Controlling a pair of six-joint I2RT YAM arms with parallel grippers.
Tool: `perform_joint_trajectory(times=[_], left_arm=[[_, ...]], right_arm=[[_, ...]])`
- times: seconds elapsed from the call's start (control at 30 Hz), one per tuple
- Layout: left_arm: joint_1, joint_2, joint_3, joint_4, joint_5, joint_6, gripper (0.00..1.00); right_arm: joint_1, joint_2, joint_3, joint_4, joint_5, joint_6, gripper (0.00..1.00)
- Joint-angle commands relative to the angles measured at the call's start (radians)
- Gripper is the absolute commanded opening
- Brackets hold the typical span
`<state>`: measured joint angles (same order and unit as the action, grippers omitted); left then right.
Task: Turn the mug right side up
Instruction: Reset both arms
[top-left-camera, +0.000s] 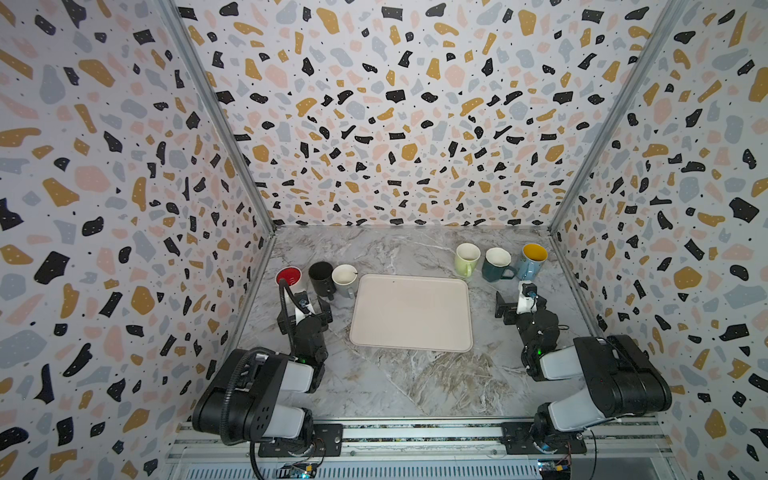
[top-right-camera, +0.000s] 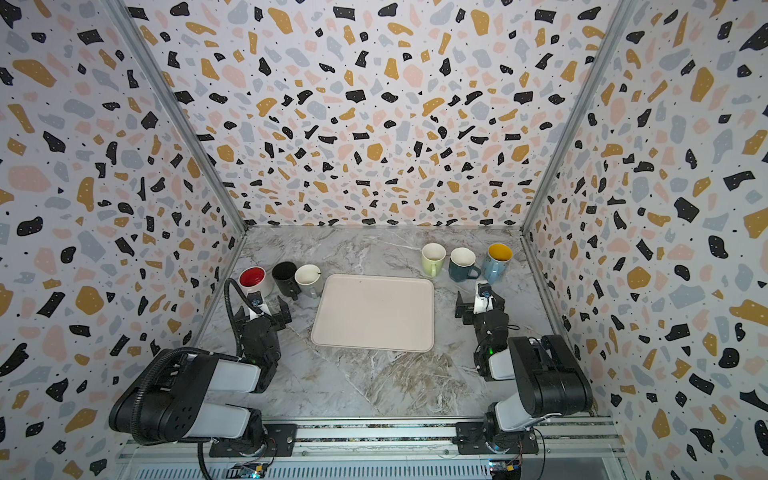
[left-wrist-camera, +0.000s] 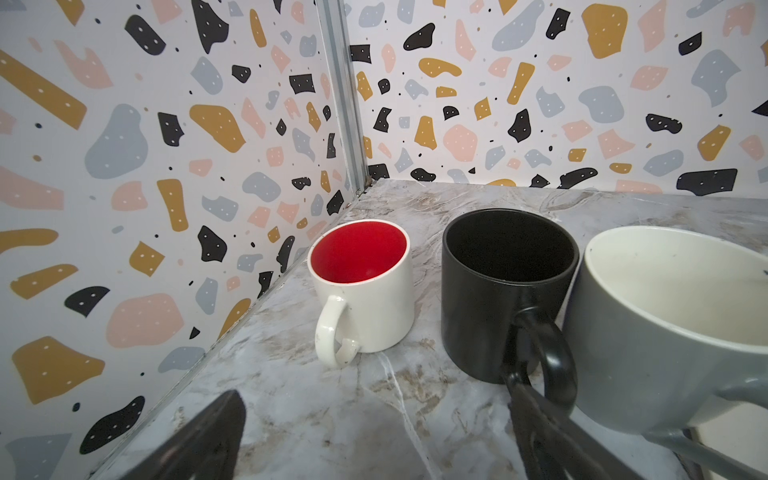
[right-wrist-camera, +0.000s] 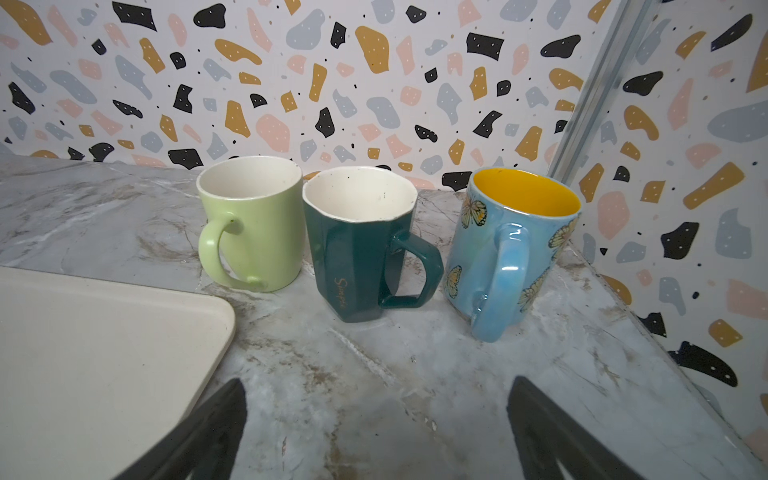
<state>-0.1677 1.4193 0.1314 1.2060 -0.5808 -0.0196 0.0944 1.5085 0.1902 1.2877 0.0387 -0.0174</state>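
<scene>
At the front edge, a rail (top-left-camera: 415, 432) carries both arms, folded low over the marble table (top-left-camera: 415, 386). The left arm (top-left-camera: 257, 395) points at the mugs on the left, the right arm (top-left-camera: 611, 374) at those on the right. The left gripper (left-wrist-camera: 374, 395) sits low above the table, jaws spread wide, holding nothing. In the left wrist view one finger (left-wrist-camera: 536, 419) overlaps the handle of the black mug (left-wrist-camera: 507, 286); I cannot tell whether they touch. The right gripper (right-wrist-camera: 378, 386) is likewise spread wide and holds nothing, apart from the mugs ahead of it.

Between the arms a cream tray (top-left-camera: 411, 316) lies flat on the table.

Past the tray's far left corner three mugs stand in a row. A white mug with a red inside (top-left-camera: 289, 279) is nearest the left wall, then comes the black mug, then a grey mug (top-left-camera: 345, 280) just beside the tray. Farther back on the right stands a second row: a pale green mug (top-left-camera: 466, 259), a dark green mug (top-left-camera: 496, 264) and a blue mug (top-left-camera: 530, 259) with a yellow inside, close to the right wall. All six stand mouth up with their handles toward the arms, except the dark green mug's, which points right.

Speckled walls (top-left-camera: 415, 124) close in the table behind and at both sides.
</scene>
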Motion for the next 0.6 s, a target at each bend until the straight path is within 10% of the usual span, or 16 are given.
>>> perform_joint_trajectory(times=[0.0, 0.57], left_arm=[[0.005, -0.011, 0.017, 0.046, 0.003, -0.01, 1.0], [0.006, -0.012, 0.017, 0.046, 0.002, -0.011, 1.0]], right_arm=[[0.004, 0.002, -0.006, 0.033, 0.01, -0.012, 0.99], [0.015, 0.002, -0.017, 0.074, 0.028, -0.022, 0.99]])
